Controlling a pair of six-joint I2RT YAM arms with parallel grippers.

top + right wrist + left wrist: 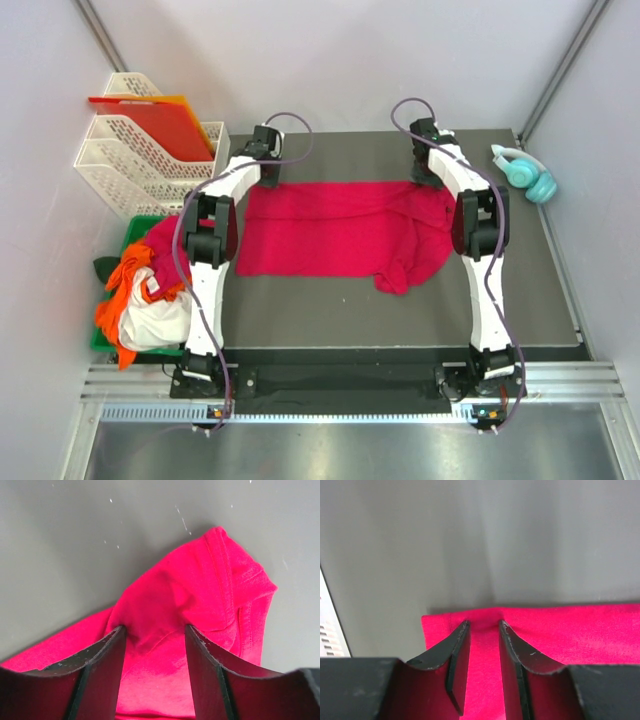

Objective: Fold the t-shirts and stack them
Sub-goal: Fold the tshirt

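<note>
A crimson-red t-shirt (330, 235) lies spread across the dark table (330, 320), its right side rumpled. My left gripper (268, 170) is down on the shirt's far left corner. In the left wrist view its fingers (483, 624) stand partly apart, with the shirt's edge (580, 630) flat between them. My right gripper (428, 172) is at the far right corner. Its fingers (155, 627) straddle a raised ridge of the cloth beside a sleeve (200, 580), with a wide gap. More t-shirts, orange (115, 300), white (155, 320) and pinkish-red (165, 240), are heaped at the left.
The heap sits in a green bin (140, 222) off the table's left edge. Behind it stand white stacked letter trays (140, 160) with a red-orange plastic sheet (150, 115) on top. Teal headphones (525, 172) lie at the table's far right corner.
</note>
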